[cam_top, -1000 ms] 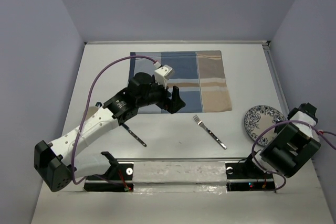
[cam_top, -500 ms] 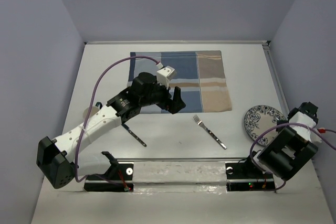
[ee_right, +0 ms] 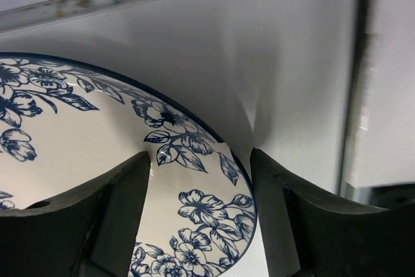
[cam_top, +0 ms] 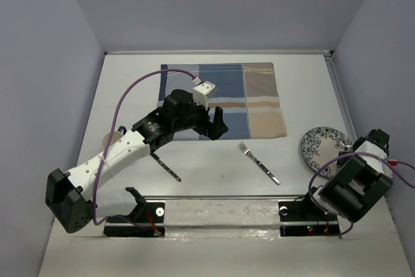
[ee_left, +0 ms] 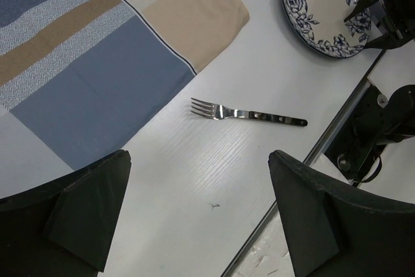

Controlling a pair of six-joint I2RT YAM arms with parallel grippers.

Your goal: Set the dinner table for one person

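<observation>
Straddling glossy round plate [ee_right: 78,141]: R pincer [ee_right: 198,209]

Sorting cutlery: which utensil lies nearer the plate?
The fork, the pronged one right of centre. The other utensil lies farther from the plate, partly under the left arm.

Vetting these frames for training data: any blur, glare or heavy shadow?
Top external view: even light, sharp, shadows faint. Left wrist view: fork crisp with small glints, near fingers dark. Right wrist view: plate pattern sharp, fingers dark and slightly soft.
</observation>
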